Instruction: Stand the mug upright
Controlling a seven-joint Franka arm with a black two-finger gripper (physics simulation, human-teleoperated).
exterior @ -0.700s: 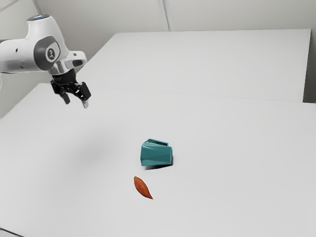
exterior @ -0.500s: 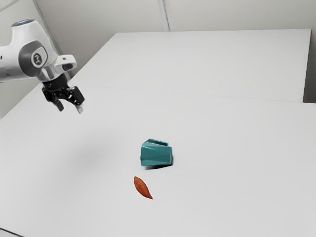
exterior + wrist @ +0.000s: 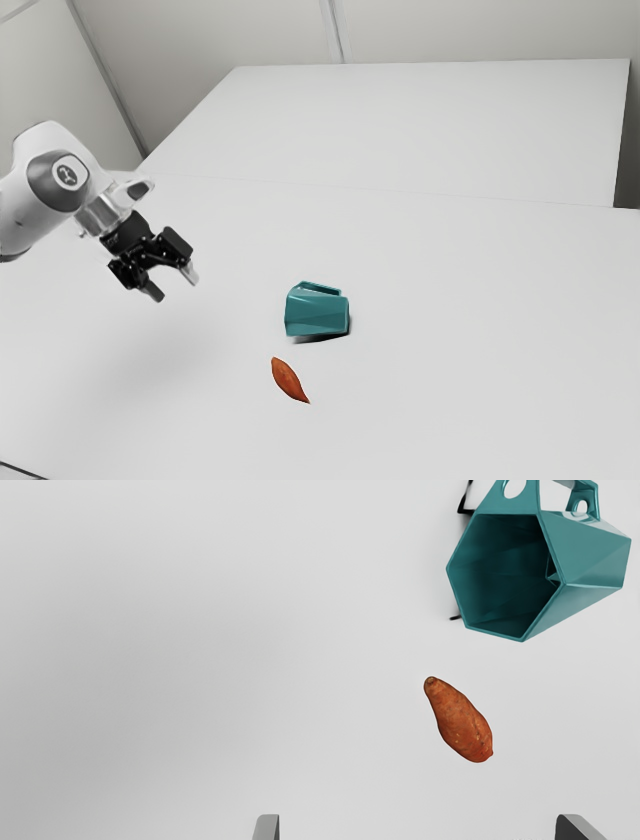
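Fingers point(image 3: 152, 291) spread apart, open tabletop point(image 3: 236, 270) between them and toppled mug point(image 3: 318, 315), sweet potato point(image 3: 460, 722) near its rim point(image 3: 494, 634)

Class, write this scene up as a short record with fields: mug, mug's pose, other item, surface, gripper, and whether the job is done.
mug: teal, faceted, with a handle
mug pose: on its side, mouth showing in the wrist view
other item: orange-brown sweet potato, near the mug, not touching
surface: pale table
gripper: open, above the table, away from the mug
mug upright: not yet
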